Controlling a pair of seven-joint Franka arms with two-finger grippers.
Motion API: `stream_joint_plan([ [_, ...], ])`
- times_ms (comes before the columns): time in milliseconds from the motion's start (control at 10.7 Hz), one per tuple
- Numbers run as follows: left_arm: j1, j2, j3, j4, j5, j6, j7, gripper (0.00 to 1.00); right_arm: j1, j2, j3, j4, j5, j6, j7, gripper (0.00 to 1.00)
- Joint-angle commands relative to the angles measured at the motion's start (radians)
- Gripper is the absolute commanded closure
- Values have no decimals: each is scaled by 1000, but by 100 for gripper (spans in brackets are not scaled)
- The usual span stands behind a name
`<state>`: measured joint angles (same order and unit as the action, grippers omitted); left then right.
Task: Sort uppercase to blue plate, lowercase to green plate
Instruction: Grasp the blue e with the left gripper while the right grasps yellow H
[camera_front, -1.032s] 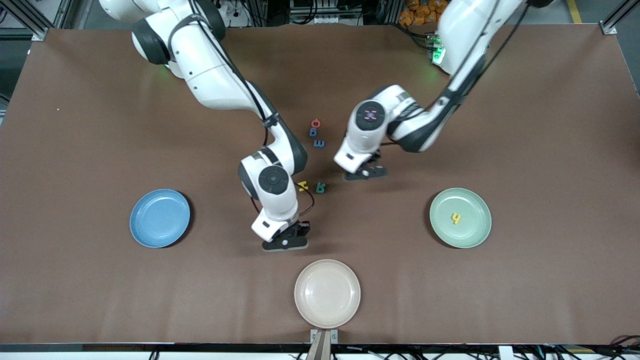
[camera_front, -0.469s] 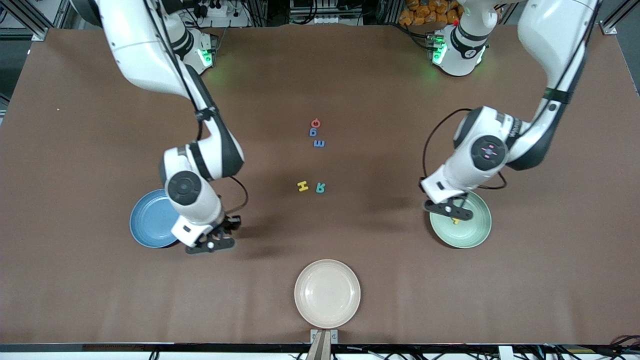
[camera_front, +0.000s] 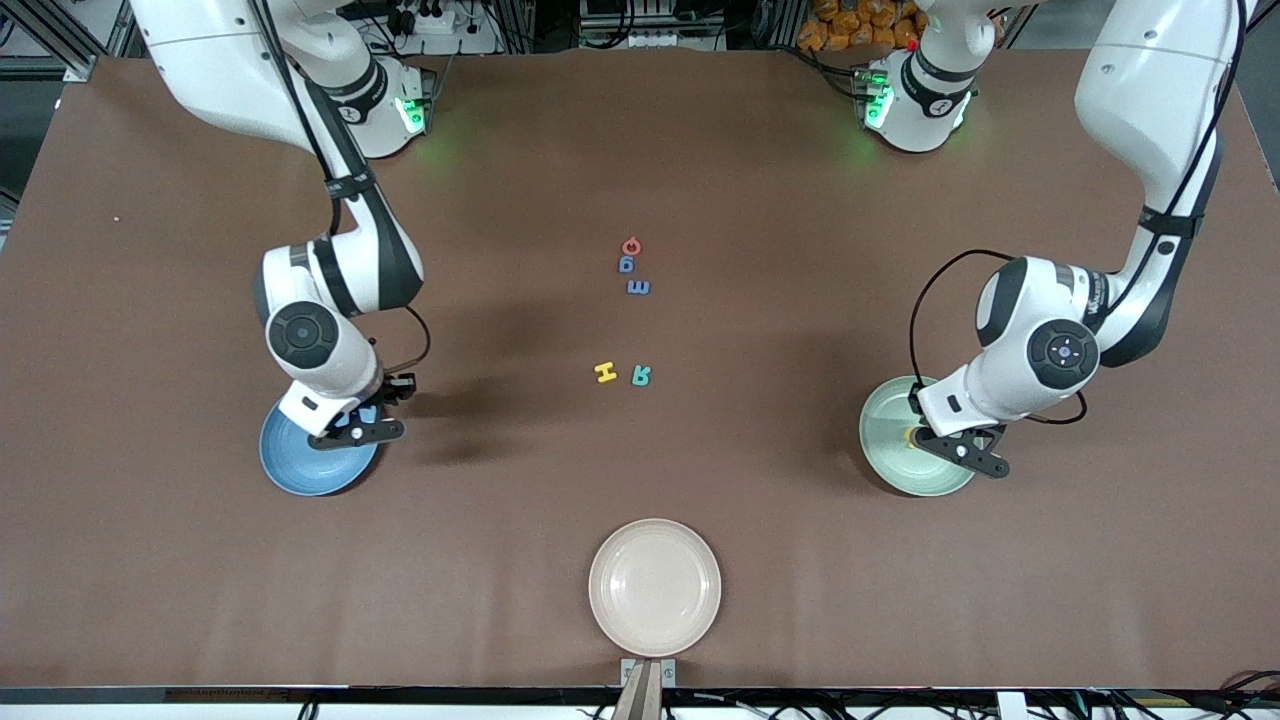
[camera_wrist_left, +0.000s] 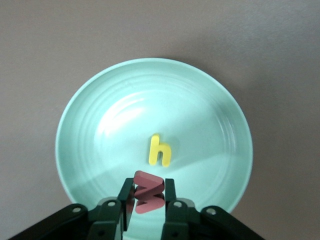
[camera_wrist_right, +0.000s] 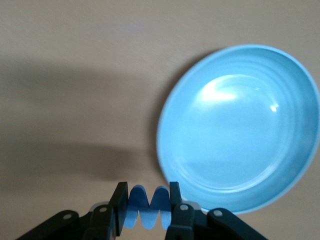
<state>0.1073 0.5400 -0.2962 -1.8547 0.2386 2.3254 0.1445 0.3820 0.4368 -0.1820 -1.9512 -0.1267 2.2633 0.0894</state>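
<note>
My left gripper (camera_front: 962, 452) hangs over the green plate (camera_front: 885, 445), shut on a red lowercase w (camera_wrist_left: 148, 192). A yellow lowercase h (camera_wrist_left: 160, 150) lies in the green plate (camera_wrist_left: 75, 125), close under my left gripper (camera_wrist_left: 148, 185). My right gripper (camera_front: 356, 428) is over the rim of the blue plate (camera_front: 290, 465), on the side toward the table's middle. It is shut on a blue uppercase W (camera_wrist_right: 149, 202), and the blue plate (camera_wrist_right: 235, 125) holds nothing. Red G (camera_front: 631, 245), blue g (camera_front: 627, 264), blue m (camera_front: 638, 287), yellow H (camera_front: 605, 373) and teal R (camera_front: 642, 376) lie mid-table.
A cream plate (camera_front: 654, 585) sits near the table's front edge, nearer the camera than the loose letters. Bare brown tabletop separates the letter group from the plates.
Both arms swung outward from the table's middle, the right one to the blue plate with the blue W, the left one to the green plate with the red w.
</note>
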Motion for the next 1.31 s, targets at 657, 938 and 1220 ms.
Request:
stream_joint_plan([
  [657, -248, -37, -252, 8, 42, -129, -250, 0, -92, -16, 19, -11, -84, 125, -155, 0],
  [938, -329, 21, -392, -14, 267, -86, -237, 0, -29, 8, 73, 8, -60, 117, 26, 0],
  [1220, -402, 109, -425, -14, 361, -5, -212, 0, 18, 40, 166, 35, -60, 116, 345, 0],
])
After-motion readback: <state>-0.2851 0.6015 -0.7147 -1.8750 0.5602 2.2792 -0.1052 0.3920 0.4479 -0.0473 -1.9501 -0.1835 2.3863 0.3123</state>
